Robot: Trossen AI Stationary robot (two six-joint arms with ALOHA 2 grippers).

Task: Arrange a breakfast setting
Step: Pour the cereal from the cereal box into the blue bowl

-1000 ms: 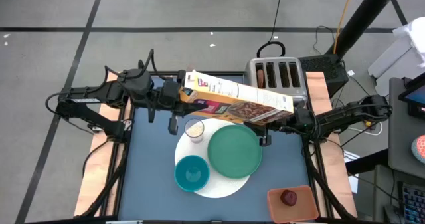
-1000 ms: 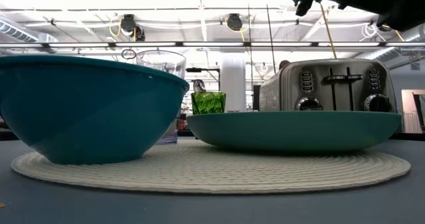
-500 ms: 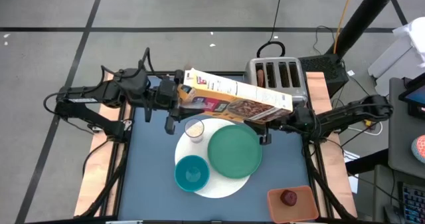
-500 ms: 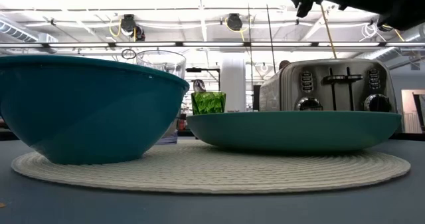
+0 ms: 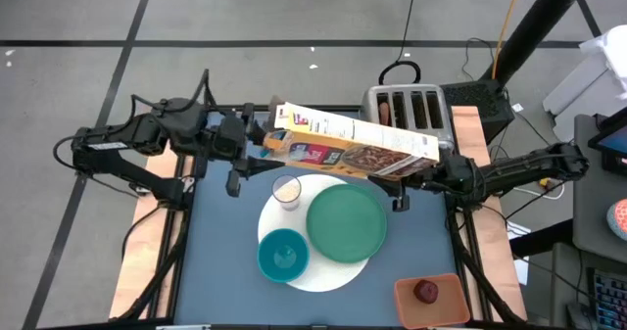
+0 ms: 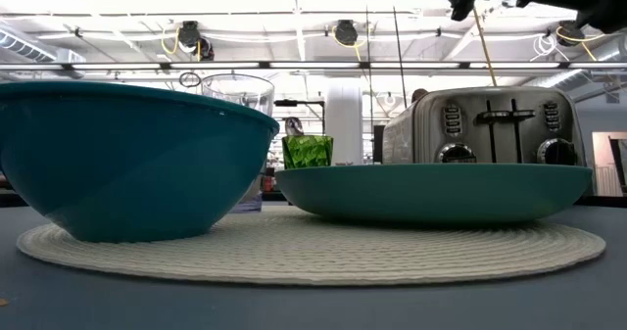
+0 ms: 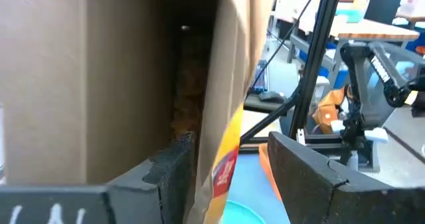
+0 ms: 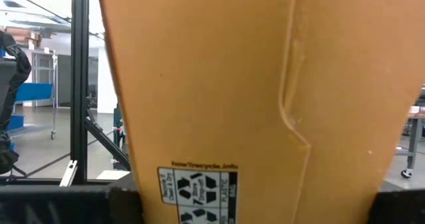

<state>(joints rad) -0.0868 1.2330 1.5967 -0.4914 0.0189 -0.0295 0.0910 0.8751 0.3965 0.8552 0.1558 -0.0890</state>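
Above the back of the table, a cereal box (image 5: 353,146) hangs tilted between the left gripper (image 5: 257,144) and right gripper (image 5: 416,176), each clamped on one end. The teal bowl (image 5: 283,255) sits below on the white placemat (image 5: 326,272), beside the green plate (image 5: 346,223). Pouring seems in hand: next, carry the box's open end over the bowl and tip.

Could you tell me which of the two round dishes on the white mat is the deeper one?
The teal bowl, at the white mat's front left; its walls rise steeply. The green plate beside it is wider and shallow.
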